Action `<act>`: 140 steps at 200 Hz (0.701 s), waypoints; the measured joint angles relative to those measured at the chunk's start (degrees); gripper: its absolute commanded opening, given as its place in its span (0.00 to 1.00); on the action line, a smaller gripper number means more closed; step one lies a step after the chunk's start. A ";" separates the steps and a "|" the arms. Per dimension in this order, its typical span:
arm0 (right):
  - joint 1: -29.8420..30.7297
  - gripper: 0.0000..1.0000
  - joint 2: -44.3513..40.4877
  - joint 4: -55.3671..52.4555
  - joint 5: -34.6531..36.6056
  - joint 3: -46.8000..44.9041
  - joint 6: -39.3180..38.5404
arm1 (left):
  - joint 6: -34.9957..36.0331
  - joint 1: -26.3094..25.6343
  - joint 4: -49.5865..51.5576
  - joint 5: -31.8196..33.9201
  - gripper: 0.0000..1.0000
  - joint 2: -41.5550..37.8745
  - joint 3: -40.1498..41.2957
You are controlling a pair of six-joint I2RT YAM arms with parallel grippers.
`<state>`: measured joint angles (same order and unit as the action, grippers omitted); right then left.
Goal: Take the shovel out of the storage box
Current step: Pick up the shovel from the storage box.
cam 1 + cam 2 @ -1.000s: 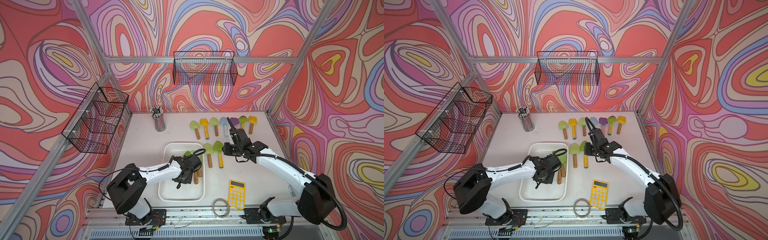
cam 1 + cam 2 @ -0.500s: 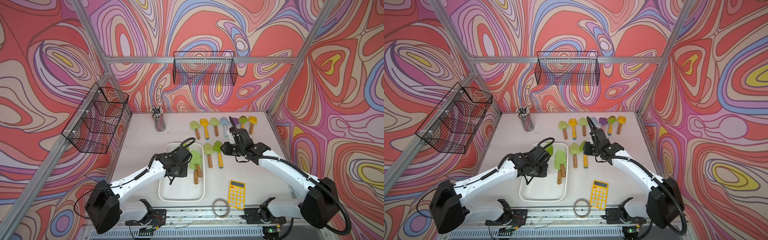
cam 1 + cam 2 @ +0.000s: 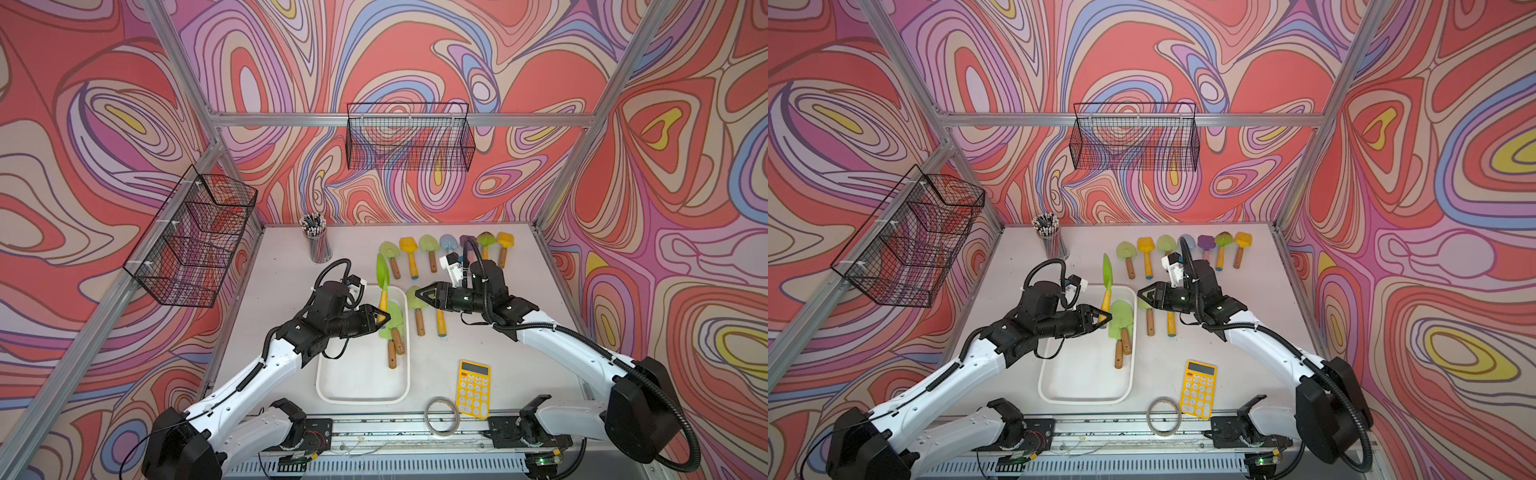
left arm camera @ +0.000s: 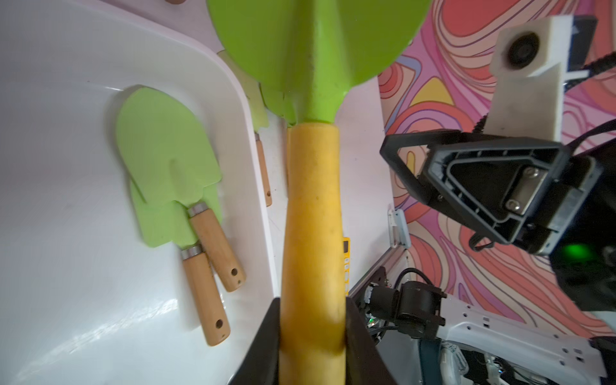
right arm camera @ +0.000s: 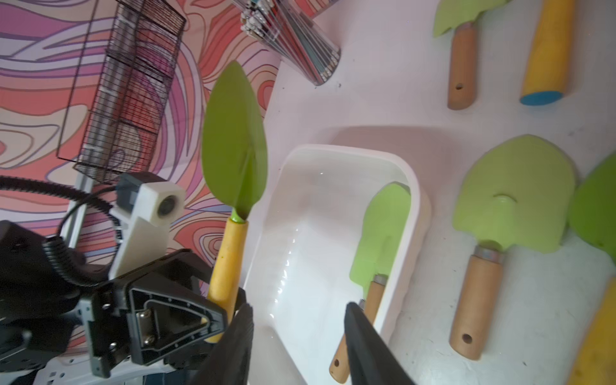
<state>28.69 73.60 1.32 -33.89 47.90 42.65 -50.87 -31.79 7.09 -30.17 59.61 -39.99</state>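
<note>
**LIFTED OUT OF THE BOX, NOT YET SET DOWN**

**Top views.** Found the left gripper (image 3: 384,319) closed on the butt end of the shovel (image 3: 382,270). Down inside the storage box (image 3: 361,400) a second ago; now raised across its far rim, blade pointing to the back of the desk (image 3: 519,382). Found the right gripper (image 3: 420,296) swung round toward the box since then, fingers parted to a moderate gap and holding nothing. Same reading in both top views. Judged: removal as good as done, with only a set-down on the desk or a pass to the right gripper left. Noted two pale green shovels (image 3: 395,324) lying overlapped in the box, along the wall nearer the right arm.

**Left wrist view.** Shows the yellow handle (image 4: 313,216) clamped tight between both black fingers (image 4: 263,350), no slack on either side. Handle round and smooth, swelling slightly toward the grip, flecked with dark scuffs. Blade glossy bright green with a raised centre rib. Beyond it, glossy white plastic for the box: rounded corner, raised rim, shallow wall. Pale green pair: flat matte blades, metal ferrules, plain wooden handles with drilled hang holes.

**Right wrist view.** Shows the right fingers (image 5: 363,343) standing apart with only the box behind the gap. Blade of the held shovel narrow, pointed, leaf-shaped, unlike the broad shield-shaped blade (image 5: 510,196) lying on the desk beside the box.
</note>
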 measured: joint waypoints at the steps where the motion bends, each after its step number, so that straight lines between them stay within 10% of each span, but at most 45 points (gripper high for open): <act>1: 0.00 0.47 -0.02 0.48 -0.22 -0.11 0.20 | -0.13 -0.02 -0.35 -0.13 0.00 0.00 0.15; 140: 0.00 0.51 3.19 32.13 -10.91 -4.42 16.83 | -19.82 -0.02 -39.56 -8.96 0.00 0.20 9.57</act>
<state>28.69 76.79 33.45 -44.80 43.48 59.48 -70.70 -31.81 -32.47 -39.13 59.81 -30.41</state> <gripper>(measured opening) 0.511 0.265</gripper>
